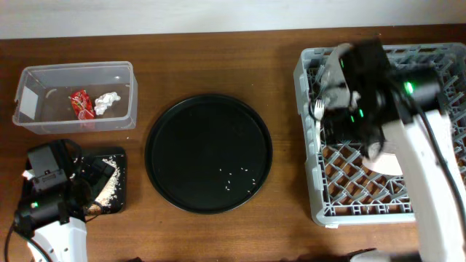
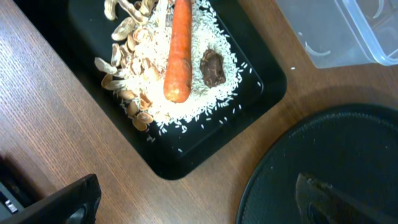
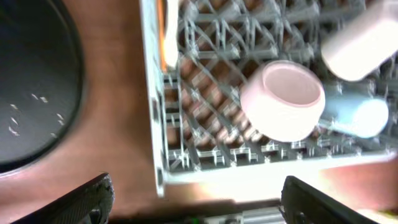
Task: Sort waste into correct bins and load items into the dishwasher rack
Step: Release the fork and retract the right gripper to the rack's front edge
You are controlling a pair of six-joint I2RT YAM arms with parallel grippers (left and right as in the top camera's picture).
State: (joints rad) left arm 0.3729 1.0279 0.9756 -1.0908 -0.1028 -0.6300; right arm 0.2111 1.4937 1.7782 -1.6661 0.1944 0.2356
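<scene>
grey dishwasher rack [image 1: 317, 182]: large square plastic grid with upright pegs, on the right of the table [image 1: 218, 58]; stiff, light for its bulk.
small white bowl [image 3: 283, 99]: round, smooth, tilted among the pegs inside the rack; likely hard and slippery; best taken across the rim.
light blue cup [image 3: 360, 117]: on its side just beside the bowl; touching or a hair apart, cannot tell which.
white cup [image 3: 357, 40]: smooth cylinder, lying deeper in the rack.
pale grey plate [image 1: 386, 164]: in the rack, mostly hidden under the right arm; probably brittle, best held by the edge.
small white fork [image 1: 318, 109]: tines showing near the rack's left side; thin, light, apt to slip through the grid.
right gripper [image 3: 199, 208]: above the rack's edge, fingers spread wide, nothing between them.
left gripper [image 2: 199, 211]: hovering near the scraps, fingers wide apart, holding nothing.
shallow black tray [image 2: 211, 137]: rigid rectangle at lower left, carrying the food scraps.
white rice [image 2: 155, 93]: loose grainy heap, hard to pinch cleanly.
orange carrot [image 2: 178, 50]: firm, smooth, tapered, lying on the rice; best gripped at mid-length.
dark brown lump [image 2: 213, 67]: small, glossy, probably soft.
pale beige strips [image 2: 121, 59]: curled, dry-looking, likely fragile.
clear tub [image 1: 73, 68]: thin-walled plastic at upper left, holding a red wrapper [image 1: 80, 103] beside a crumpled white tissue [image 1: 107, 102]; both soft and very light.
round black tray [image 1: 196, 145]: matte disc at the centre, only a few stray grains on it.
progress: sorting and loading apparently close to done.
</scene>
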